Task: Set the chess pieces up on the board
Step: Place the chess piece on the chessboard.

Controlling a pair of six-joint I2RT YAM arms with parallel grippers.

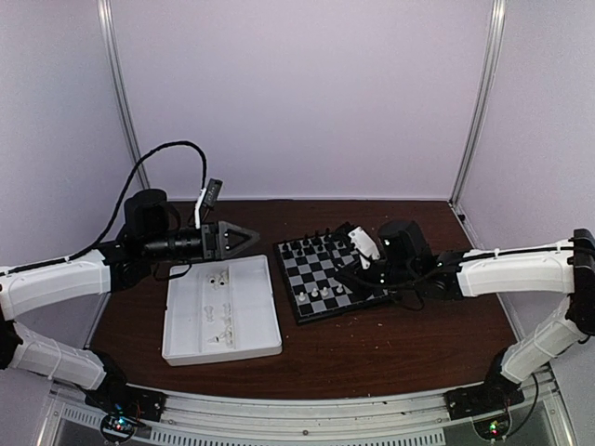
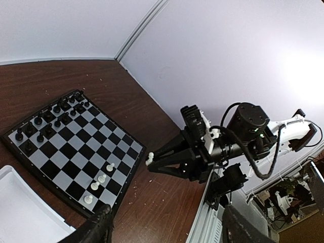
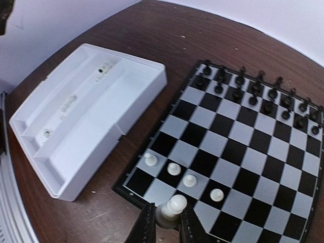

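Note:
The board lies at mid-table, black chessmen along its far rows. Several white pawns stand in a straight row near its near-left corner. My right gripper is shut on a white pawn and hovers just over the board's near edge; it also shows in the top view and in the left wrist view. My left gripper hangs above the tray's far edge. Its fingers stand wide apart, open, with nothing between them.
A white compartmented tray lies left of the board, a few small white pieces in it. A black cable loops behind the left arm. Purple walls with metal posts close in the table.

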